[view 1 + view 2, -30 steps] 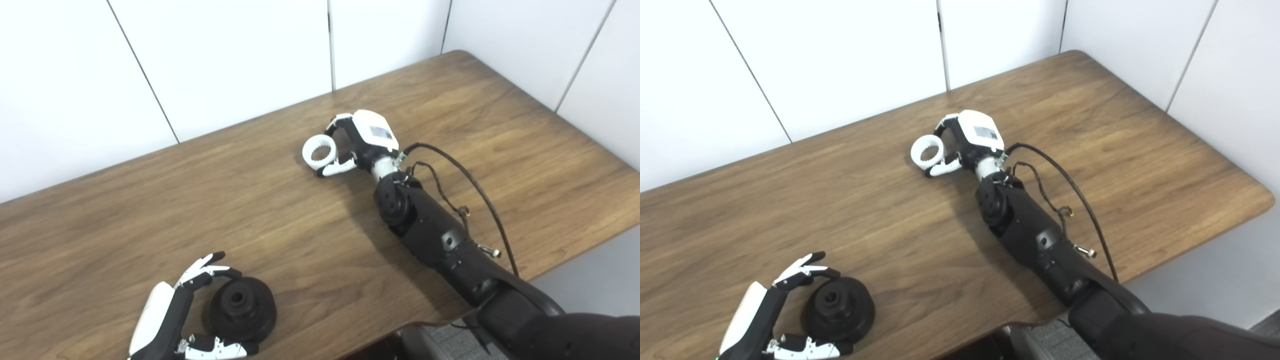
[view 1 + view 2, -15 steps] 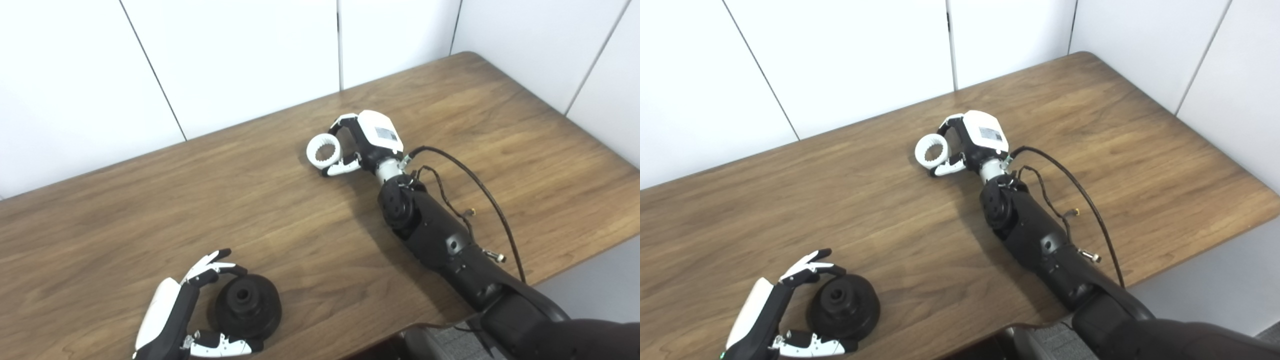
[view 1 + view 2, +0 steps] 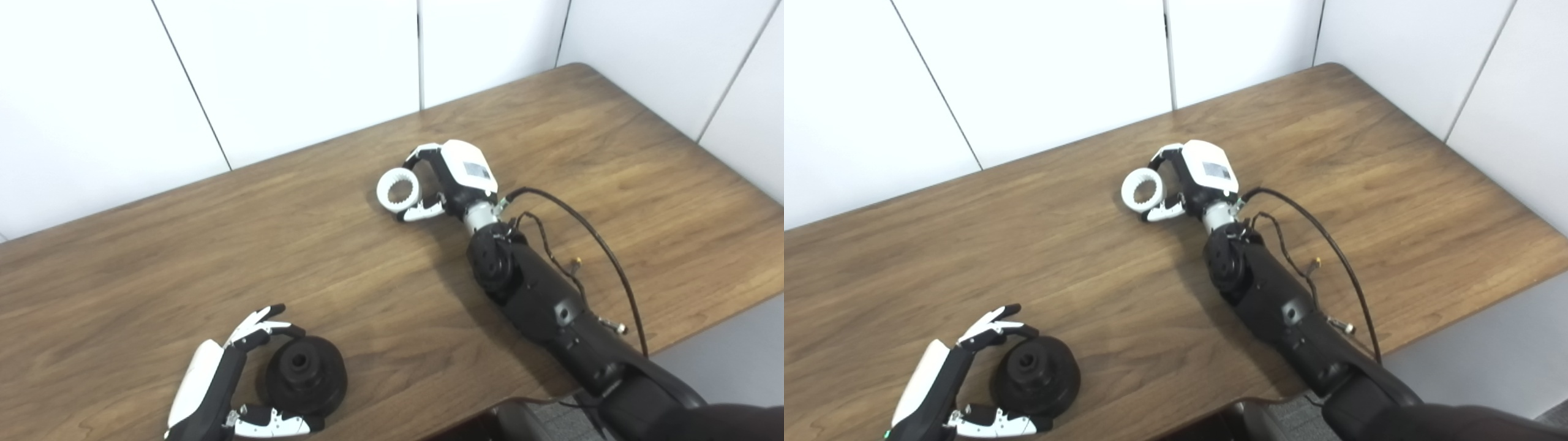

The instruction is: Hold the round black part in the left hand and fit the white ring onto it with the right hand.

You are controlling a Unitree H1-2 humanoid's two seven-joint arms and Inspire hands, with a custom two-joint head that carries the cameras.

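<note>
White ring (image 3: 398, 190), toothed along its inner edge, sits toward the far middle of a wooden table (image 3: 153, 257), caught between the curled fingers and the thumb of the right hand (image 3: 450, 180). Whether it rests on the wood or is just raised cannot be told. It looks like light, rigid plastic — likely easy to lift but smooth enough to slip, so a pinch across its outer wall seems the best hold. Well apart, at the near left edge, the round black part (image 3: 304, 375) lies flat, a stepped disc with a raised hub and a centre hole. The left hand (image 3: 236, 380) cups it, fingers arched over the far rim and thumb under the near rim — partly closed, though a firm hold is not clear. It looks denser and stiff; the rim offers the surest purchase.
</note>
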